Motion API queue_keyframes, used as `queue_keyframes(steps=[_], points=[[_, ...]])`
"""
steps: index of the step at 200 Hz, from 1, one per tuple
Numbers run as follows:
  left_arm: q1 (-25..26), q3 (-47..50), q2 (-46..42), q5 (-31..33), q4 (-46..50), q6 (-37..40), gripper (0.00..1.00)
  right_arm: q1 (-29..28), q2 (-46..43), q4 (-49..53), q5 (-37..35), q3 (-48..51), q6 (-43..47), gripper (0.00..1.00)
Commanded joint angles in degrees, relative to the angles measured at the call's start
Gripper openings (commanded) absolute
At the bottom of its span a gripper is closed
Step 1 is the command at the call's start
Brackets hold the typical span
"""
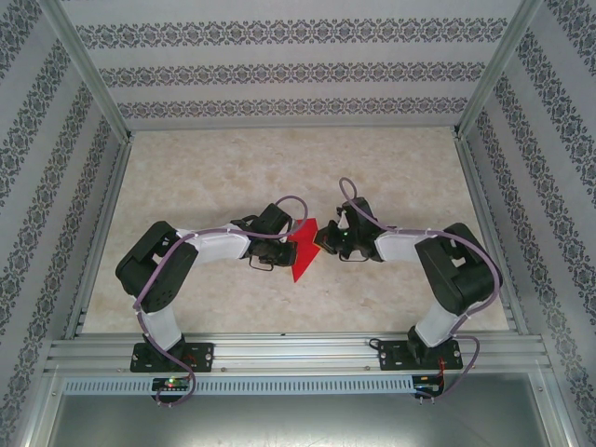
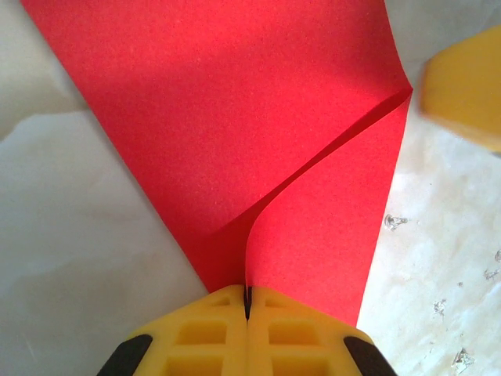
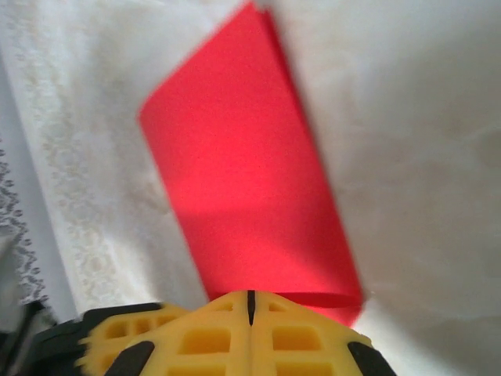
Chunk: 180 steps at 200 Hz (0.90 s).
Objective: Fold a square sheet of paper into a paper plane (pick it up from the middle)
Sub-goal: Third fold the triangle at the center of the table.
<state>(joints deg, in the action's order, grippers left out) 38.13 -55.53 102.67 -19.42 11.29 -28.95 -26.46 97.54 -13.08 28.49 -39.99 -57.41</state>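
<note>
Early fold: left fingers point(image 2: 232, 313) and right fingers point(image 3: 235, 313) both clamp the doubled red sheet point(image 1: 302, 250). Next it likely needs creasing flat.

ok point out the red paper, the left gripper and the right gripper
red paper point(image 1: 303, 250): top view, middle of the folded sheet
left gripper point(image 2: 247, 293): left wrist view, seam between shut fingertips
right gripper point(image 3: 250, 297): right wrist view, seam between shut fingertips

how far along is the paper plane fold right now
Early. Done: the red sheet is picked up and bent over into two loose layers. In hand: the left gripper and right gripper are each shut on an edge of it. Still to do: sharp creases and the narrow dart shape, none visible yet.
</note>
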Motion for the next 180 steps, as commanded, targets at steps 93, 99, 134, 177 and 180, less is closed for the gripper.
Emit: queue_keyframes(steps=[93, 99, 134, 177, 180], points=[[-0.4, 1.5, 2.0, 1.9, 7.1, 2.4, 0.01, 0.8, 0.5, 1.8, 2.0, -1.9, 2.5, 0.01], [-0.4, 1.5, 1.9, 1.9, 7.2, 2.5, 0.01, 0.8, 1.2, 1.4, 1.7, -1.6, 2.4, 0.01], [-0.4, 1.6, 1.9, 1.5, 7.4, 2.7, 0.01, 1.0, 5.6, -2.3, -0.1, 1.7, 0.8, 0.01], [-0.4, 2.7, 0.7, -0.4, 7.7, 4.7, 0.01, 0.9, -1.6, 1.3, -0.1, 1.0, 2.2, 0.02], [-0.4, 2.9, 0.5, -0.6, 7.7, 4.8, 0.01, 0.9, -2.4, 1.8, -0.3, 0.9, 2.4, 0.02]])
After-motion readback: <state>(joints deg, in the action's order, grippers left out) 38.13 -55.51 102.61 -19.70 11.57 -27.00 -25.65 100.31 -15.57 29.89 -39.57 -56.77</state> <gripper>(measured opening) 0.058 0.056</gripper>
